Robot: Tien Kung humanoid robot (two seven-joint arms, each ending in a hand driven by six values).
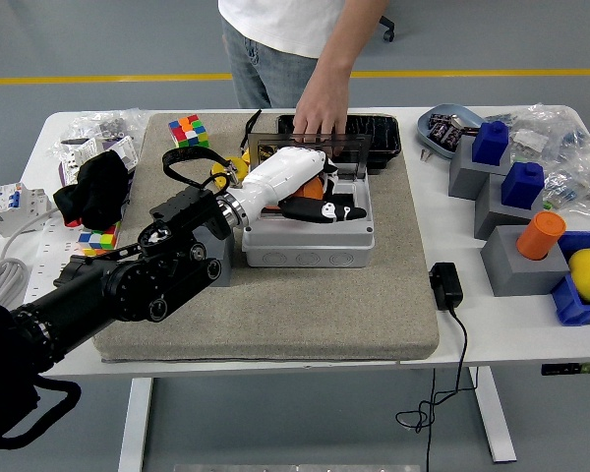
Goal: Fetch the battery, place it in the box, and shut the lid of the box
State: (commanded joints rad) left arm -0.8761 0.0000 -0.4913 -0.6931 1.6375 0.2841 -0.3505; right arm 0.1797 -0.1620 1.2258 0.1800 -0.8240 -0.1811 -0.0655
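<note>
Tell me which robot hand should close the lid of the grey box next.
Left. The white left hand already hangs over the open grey plastic box, close to its raised clear lid, which a person's hand is steadying. The right arm is out of view.

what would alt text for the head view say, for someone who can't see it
The robot's left hand reaches over an open grey box on a beige mat, with something orange showing under the hand. A person's hand at the table's far side rests on the raised clear lid. Grey, blue and orange blocks stand to the right.
</note>
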